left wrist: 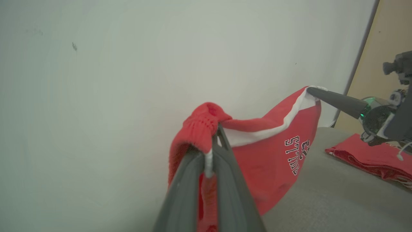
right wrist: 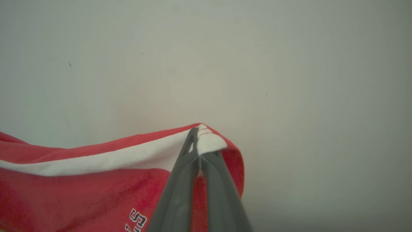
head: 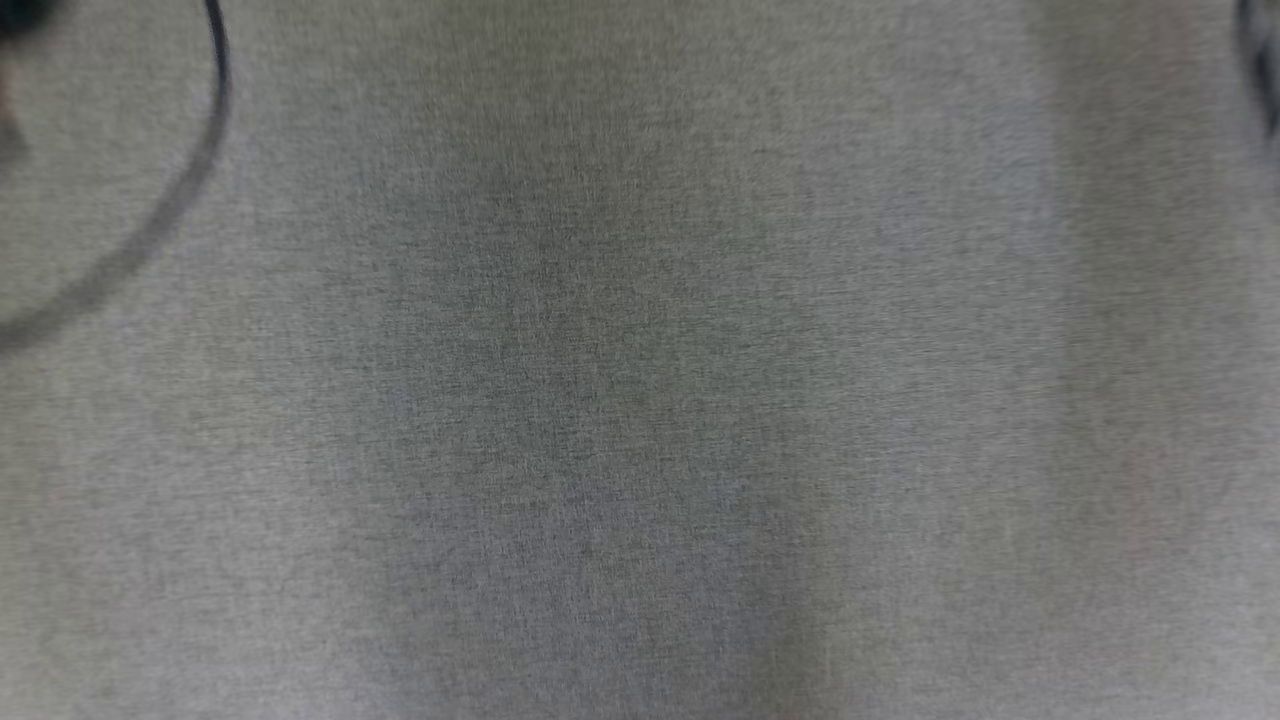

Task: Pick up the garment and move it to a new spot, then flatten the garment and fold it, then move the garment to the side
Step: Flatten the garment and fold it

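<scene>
Between left gripper [left wrist: 215, 133], right gripper [right wrist: 197, 141] — garment [left wrist: 270, 158], seemingly aloft

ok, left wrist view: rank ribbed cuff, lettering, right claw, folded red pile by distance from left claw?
1. ribbed cuff, pinched in the left claw.
2. lettering, to its right.
3. right claw and folded red pile, far right: too close to call.

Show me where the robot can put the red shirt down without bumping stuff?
The grey surface is bare between the hanging garment and the folded red pile. The head view shows more bare grey beside a dark cable. It is crowded at the pile, near the right gripper.
</scene>
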Tool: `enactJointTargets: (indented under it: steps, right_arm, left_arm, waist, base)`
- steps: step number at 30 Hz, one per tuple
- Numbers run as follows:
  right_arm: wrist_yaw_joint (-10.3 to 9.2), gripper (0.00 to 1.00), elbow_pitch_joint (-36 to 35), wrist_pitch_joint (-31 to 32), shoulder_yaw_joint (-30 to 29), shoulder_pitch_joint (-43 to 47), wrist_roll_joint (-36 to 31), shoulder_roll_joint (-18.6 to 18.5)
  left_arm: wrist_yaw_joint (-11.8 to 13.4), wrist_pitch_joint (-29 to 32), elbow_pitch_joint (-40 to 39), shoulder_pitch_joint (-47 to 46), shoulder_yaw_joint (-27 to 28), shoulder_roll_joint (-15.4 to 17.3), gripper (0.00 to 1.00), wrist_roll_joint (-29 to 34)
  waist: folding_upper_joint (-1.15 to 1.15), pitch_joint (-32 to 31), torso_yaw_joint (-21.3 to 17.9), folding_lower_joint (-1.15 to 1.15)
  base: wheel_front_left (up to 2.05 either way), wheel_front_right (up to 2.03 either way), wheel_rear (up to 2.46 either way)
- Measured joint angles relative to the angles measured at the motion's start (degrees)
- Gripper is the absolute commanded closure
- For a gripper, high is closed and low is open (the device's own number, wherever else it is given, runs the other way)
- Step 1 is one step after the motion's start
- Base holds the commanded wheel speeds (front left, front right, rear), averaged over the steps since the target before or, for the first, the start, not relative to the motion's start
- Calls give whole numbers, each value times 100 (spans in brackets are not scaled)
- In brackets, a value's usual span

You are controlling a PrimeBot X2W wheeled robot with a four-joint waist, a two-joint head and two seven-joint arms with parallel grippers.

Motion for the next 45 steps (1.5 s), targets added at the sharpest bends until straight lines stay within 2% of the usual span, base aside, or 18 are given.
enactJointTargets:
  steps: [6, 10, 21, 34, 40, 45]
  right_arm:
    - [0, 100, -848, -141, 140, 1780, 387, -335]
    - [0, 100, -1421, -178, 48, 2879, 386, -489]
    - [0, 100, -2552, -187, -447, 5741, 189, -424]
    - [0, 100, -3075, -27, -909, 8050, 88, -309]
    - [0, 100, -3478, 246, -1191, 9074, -9, -138]
    - [0, 100, -3928, 469, -1466, 9783, -215, 56]
  left_arm:
    - [4, -7, -736, 2007, 961, 54, 100, 687]
    - [15, -8, -1117, 3320, 1357, -123, 100, 1161]
    - [13, -8, -1662, 6069, 2093, -424, 100, 1965]
    - [2, -7, -1711, 8249, 2227, -915, 100, 2544]
    - [2, -8, -1728, 8844, 2324, -1004, 100, 2683]
    - [2, -7, -1723, 9189, 2394, -906, 100, 2820]
  waist:
    - [-1, -416, -4, -1]
    - [-1, -739, -7, -1]
    - [-2, -1614, -7, -2]
    - [-2, -2523, 66, -1]
    - [-2, -2866, 160, -1]
    - [-2, -3057, 247, -1]
  base:
    - [0, 0, 0]
    - [0, 0, 0]
    - [0, 0, 0]
    - [0, 0, 0]
    - [0, 0, 0]
    - [0, 0, 0]
